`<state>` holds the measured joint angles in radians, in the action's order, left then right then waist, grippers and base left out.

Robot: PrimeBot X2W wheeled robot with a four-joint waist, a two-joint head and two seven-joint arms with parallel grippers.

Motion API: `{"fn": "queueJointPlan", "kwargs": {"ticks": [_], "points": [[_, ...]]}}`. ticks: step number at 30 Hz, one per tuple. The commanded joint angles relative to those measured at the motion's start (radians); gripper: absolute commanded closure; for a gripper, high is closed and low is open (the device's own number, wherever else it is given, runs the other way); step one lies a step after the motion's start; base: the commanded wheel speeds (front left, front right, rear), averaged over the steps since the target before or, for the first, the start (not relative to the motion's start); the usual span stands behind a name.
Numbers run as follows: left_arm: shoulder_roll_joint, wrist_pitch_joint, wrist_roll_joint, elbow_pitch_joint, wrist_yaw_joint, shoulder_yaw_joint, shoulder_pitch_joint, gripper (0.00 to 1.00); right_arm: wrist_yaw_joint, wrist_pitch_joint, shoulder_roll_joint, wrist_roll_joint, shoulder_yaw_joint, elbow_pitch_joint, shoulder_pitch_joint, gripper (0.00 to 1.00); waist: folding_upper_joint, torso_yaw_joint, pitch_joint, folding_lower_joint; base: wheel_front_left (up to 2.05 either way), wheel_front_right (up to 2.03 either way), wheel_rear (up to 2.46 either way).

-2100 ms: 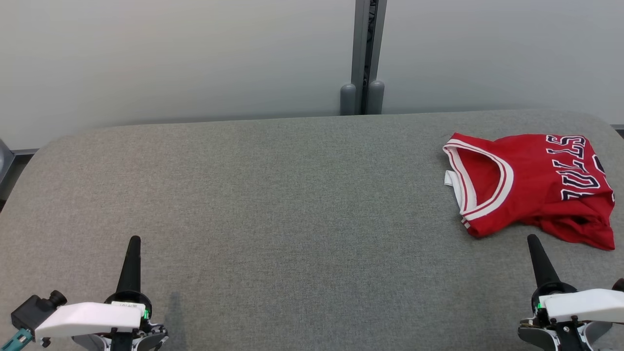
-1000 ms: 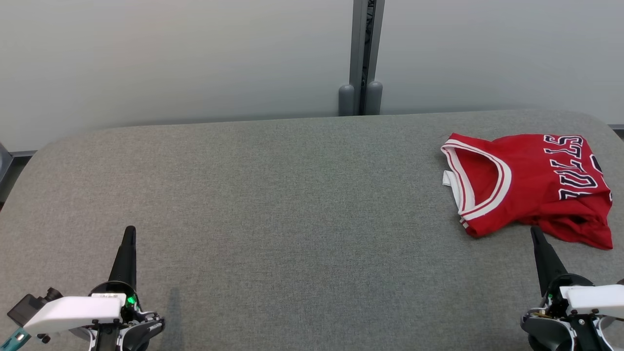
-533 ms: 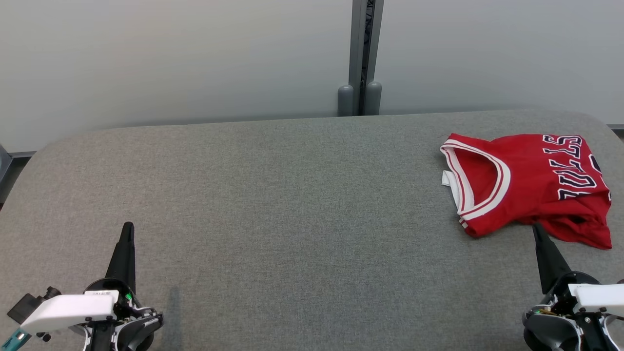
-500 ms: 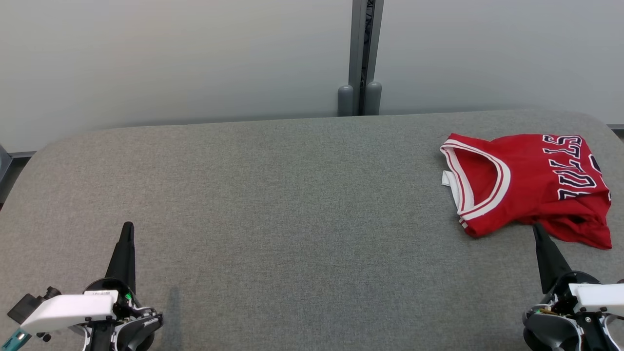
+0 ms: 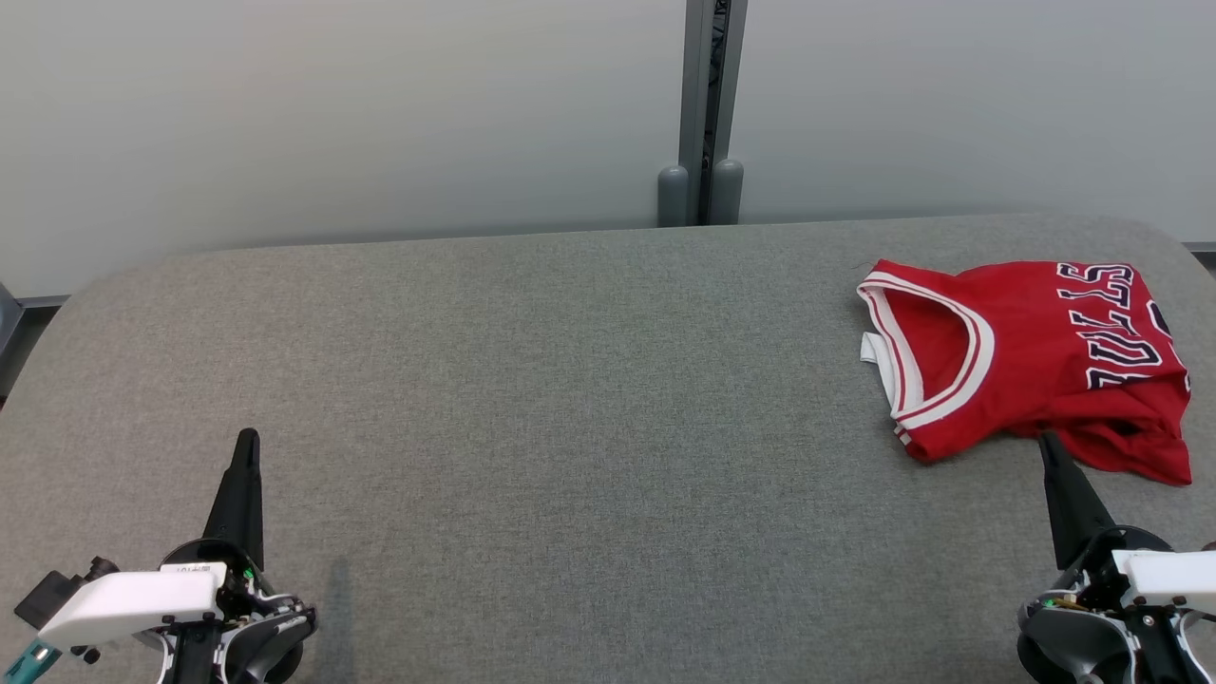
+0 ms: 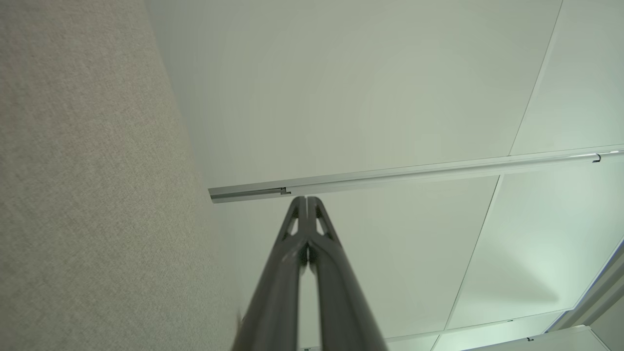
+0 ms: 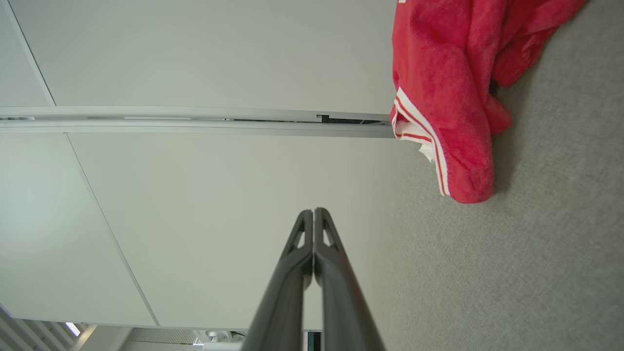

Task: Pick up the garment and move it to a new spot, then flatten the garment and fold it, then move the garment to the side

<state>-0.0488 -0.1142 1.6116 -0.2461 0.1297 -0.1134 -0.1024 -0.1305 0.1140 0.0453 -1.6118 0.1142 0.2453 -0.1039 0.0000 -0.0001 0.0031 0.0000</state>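
Wide open table (image 5: pixel 570 380) stretches left of garment (image 5: pixel 1035 361).

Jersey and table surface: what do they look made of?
Jersey: probably soft knit fabric, matte red, with white striped trim; it slumps in loose folds and looks slightly fuzzy up close. Table surface: seemingly grey woven cloth covering, matte; a fine speckled weave shows.
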Motion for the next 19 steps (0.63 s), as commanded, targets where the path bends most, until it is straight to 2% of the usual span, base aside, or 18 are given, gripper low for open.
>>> {"fn": "queueJointPlan", "kwargs": {"ticks": [1,19], "points": [[-0.002,-0.004,0.002,0.003,0.002,-0.004,-0.012,1.00,0.000,0.004,0.009,-0.002,0.001,-0.002,-0.009,1.00,0.0000,0.000,0.000,0.0000,0.00,0.00,0.00],[-0.002,-0.004,0.002,0.003,0.002,-0.004,-0.012,1.00,0.000,0.004,0.009,-0.002,0.001,-0.002,-0.009,1.00,0.0000,0.000,0.000,0.0000,0.00,0.00,0.00]]}}
